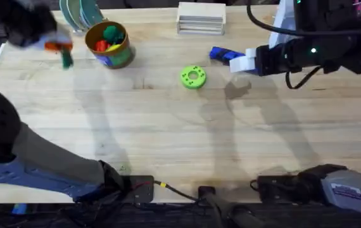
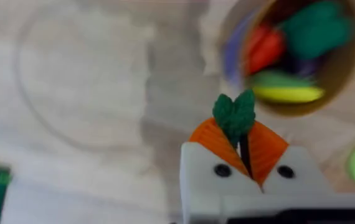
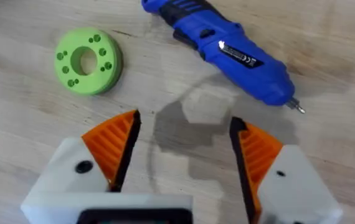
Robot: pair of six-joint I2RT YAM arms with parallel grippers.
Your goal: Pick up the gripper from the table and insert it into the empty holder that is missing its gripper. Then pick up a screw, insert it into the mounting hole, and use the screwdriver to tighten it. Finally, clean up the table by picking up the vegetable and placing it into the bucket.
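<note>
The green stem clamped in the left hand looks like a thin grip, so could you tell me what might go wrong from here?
1. The left hand pinches the toy vegetable only by its dark green leafy stem; it might slip out before reaching the small round tin bucket with the yellow-orange rim.
2. That bucket already holds red, green and yellow toys, so the drop could bounce out.
3. The open right hand hangs near the blue pen-shaped electric screwdriver and might nudge it.

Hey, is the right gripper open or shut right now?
Open: the right gripper shows bare table between its orange pads, holding nothing.
</note>
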